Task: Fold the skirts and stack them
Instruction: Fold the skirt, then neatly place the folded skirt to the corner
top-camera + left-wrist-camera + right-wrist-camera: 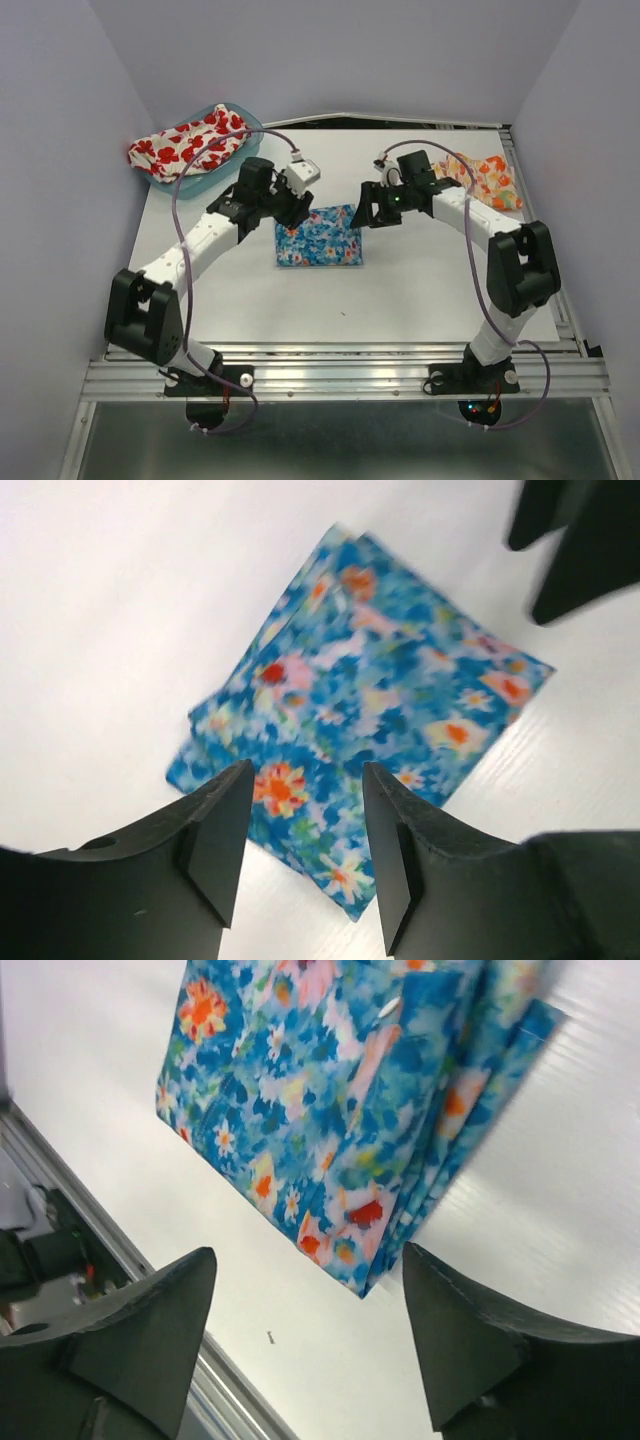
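Note:
The blue skirt lies folded into a square at the middle of the white table. It also shows in the left wrist view and in the right wrist view. My left gripper is open and empty above its left top corner. My right gripper is open and empty above its right top corner. The white skirt with red poppies is bunched over the teal tub at the back left. The orange-yellow skirt lies loosely folded at the back right, behind the right arm.
Grey walls close in the table on the left, back and right. A metal rail runs along the near edge by the arm bases. The other gripper's dark fingers show at the top right of the left wrist view.

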